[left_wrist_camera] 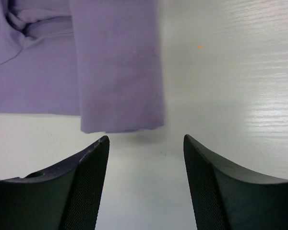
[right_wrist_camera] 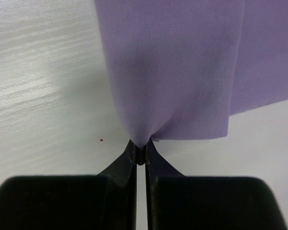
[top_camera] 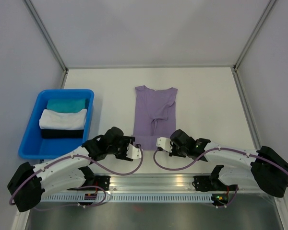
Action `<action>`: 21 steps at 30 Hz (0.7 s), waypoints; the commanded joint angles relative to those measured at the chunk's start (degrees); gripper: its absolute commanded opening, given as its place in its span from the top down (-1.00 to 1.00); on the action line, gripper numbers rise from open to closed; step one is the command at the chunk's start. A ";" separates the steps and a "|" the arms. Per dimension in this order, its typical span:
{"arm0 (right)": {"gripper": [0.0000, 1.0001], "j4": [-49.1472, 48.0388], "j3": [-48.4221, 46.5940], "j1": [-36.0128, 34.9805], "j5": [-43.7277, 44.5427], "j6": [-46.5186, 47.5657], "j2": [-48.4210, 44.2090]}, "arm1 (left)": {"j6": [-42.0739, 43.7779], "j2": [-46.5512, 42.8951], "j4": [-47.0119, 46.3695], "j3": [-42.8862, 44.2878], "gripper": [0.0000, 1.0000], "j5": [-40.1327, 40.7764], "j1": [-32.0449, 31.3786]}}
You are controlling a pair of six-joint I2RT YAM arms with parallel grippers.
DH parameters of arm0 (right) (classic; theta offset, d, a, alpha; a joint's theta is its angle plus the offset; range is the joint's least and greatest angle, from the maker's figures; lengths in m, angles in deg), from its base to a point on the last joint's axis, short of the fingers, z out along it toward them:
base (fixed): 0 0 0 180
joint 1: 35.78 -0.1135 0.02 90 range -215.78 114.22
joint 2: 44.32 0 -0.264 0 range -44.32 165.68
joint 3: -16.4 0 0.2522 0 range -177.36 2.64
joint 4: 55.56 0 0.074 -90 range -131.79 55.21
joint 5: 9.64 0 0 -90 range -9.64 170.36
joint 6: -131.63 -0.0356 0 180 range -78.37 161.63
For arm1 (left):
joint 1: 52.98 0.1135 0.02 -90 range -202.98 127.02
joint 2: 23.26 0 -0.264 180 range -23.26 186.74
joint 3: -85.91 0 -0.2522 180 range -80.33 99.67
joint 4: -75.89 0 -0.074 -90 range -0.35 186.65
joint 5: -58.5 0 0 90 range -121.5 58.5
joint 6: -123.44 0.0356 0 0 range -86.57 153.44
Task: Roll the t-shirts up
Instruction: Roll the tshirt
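Right end effector is pinched shut on the near hem of the t-shirt, at the hem's right corner. In the right wrist view the lavender fabric puckers into a small peak where the two fingertips meet.

Left end effector stands wide, with bare worktop between its jaws, and holds nothing. A folded corner of the hem lies just beyond its fingertips; whether the cloth touches either tip cannot be told.

The t-shirt lies flat in the middle of the worktop. It is folded lengthwise into a narrow strip, with the collar at the far end and the hem at the near end, between the two end effectors. A sleeve is folded over onto its upper face, toward the right side, leaving a few creases there.

At the left of the worktop, well apart from the t-shirt, sits a blue bin. It holds a teal cloth at the far end, a white cloth beside it, and a dark cloth nearest.
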 commanded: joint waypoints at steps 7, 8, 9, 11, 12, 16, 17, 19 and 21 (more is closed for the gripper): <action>0.99 1.84 -1.47 -0.16 -1.36 -0.72 0.15 | -0.55 11.58 -14.60 -2.80 -0.36 4.89 -3.31; 0.99 1.75 -1.38 -0.16 -1.27 -0.64 0.15 | -0.29 11.67 -15.48 -2.88 -0.36 4.54 -3.49; 0.99 1.75 -1.38 -0.16 -1.27 -0.64 0.15 | -0.29 11.94 -15.84 -2.97 -0.35 3.93 -3.75; 0.99 1.66 -1.47 -0.24 -1.36 -0.64 0.32 | 0.06 12.64 -16.71 -3.50 -0.33 4.01 -4.11; 0.99 1.66 -1.56 -0.16 -1.54 -0.64 0.41 | 0.24 13.25 -17.15 -3.59 -0.30 4.53 -4.11; 0.99 2.10 -1.82 -0.16 -2.06 -0.55 0.41 | 0.16 16.06 -18.39 -3.76 0.02 6.56 -4.11; 0.99 2.36 -2.00 -0.16 -2.06 -0.55 0.41 | -0.37 16.85 -18.30 -3.33 0.17 6.64 -4.11; 0.99 3.24 -2.35 -0.07 -3.99 -0.46 0.33 | -0.72 17.12 -17.34 -2.71 0.61 6.56 -4.11; 0.99 4.99 -3.23 0.72 -5.40 -0.72 -0.29 | -1.43 16.95 -13.15 -1.22 0.95 6.03 -4.02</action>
